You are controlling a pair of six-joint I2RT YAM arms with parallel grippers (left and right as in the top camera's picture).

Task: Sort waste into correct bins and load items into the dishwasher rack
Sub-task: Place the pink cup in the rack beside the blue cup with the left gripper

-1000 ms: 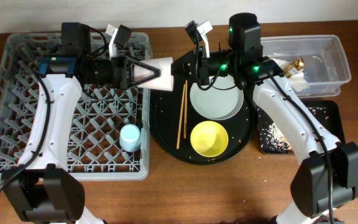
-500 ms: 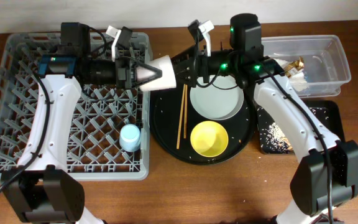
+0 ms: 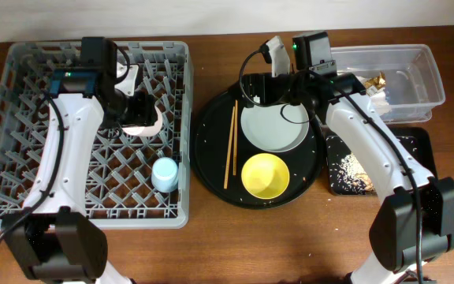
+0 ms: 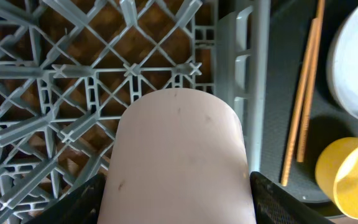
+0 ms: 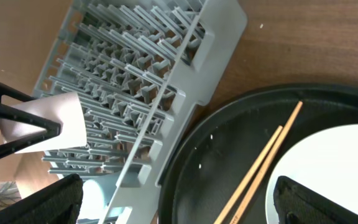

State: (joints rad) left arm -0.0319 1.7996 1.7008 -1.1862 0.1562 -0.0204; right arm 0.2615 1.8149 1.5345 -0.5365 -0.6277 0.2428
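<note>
Dishwasher rack (image 3: 6, 181) filled the worktop's left side, with the light-blue cup (image 3: 165, 173) standing in it by its right wall. We noted the left gripper (image 4: 179, 198) clamped on the pink cup (image 4: 179, 137) over the rack's right half; contact with the pegs unclear. Centre: chopsticks (image 3: 231, 146), plate (image 3: 273, 126) and yellow bowl (image 3: 265, 175) lay on the round tray (image 3: 211, 177). Right gripper (image 5: 178, 185) hung near the back edge, jaws wide, empty.

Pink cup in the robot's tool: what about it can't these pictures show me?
Left wrist view: the pink cup shows only its outer wall; the bottom edge cuts off its end.
Overhead: the left tool covers most of it, so contact with the dishwasher rack is unclear.
Right wrist view: side-on, partly behind the tool's black frame; inside unseen.
</note>
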